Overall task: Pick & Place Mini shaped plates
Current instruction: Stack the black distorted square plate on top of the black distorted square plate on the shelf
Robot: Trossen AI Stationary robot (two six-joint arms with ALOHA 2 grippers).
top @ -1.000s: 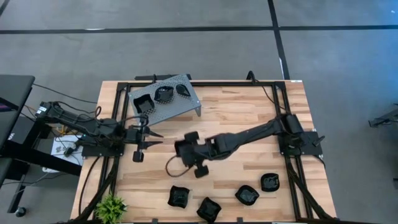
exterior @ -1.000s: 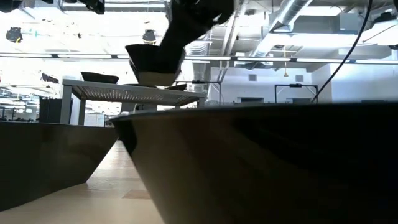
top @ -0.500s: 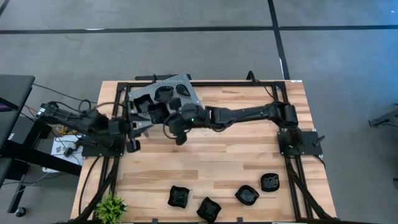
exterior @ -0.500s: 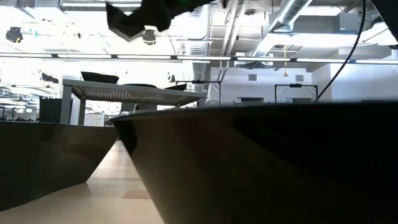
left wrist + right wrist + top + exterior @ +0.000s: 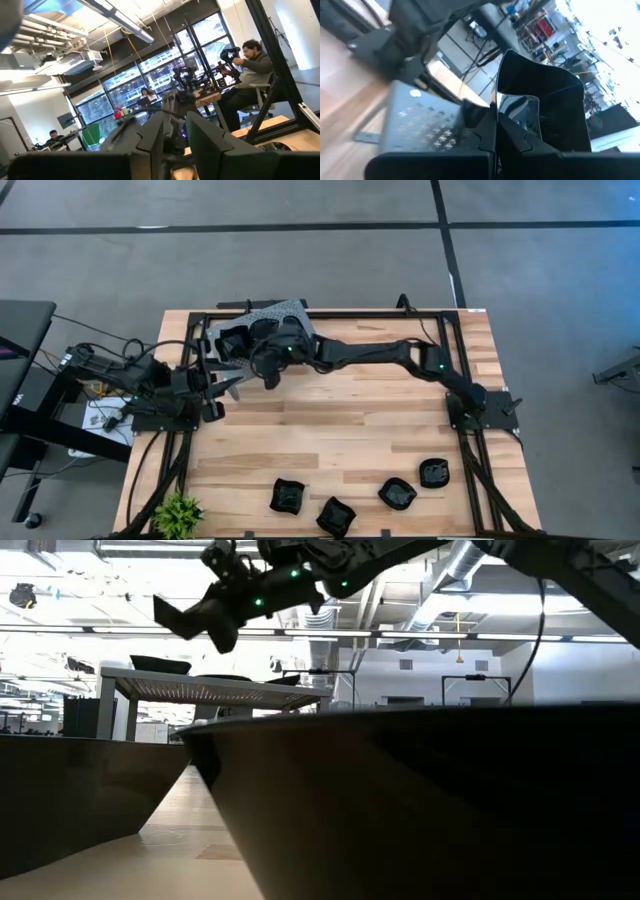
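Plate point(image 5: 540, 107) sits clamped by its rim in the right tool point(image 5: 268, 362) over the tray point(image 5: 290, 313) at the desk's point(image 5: 350, 430) 11 o'clock, seemingly for release; left tool point(image 5: 215, 385) waits at 9 o'clock, fingers apart.

the right arm stretches far across to the left, up high. its right gripper point(image 5: 262, 366) is pinched tight on a plate point(image 5: 540, 107). the left arm stays back, left gripper point(image 5: 228, 385) slightly open.
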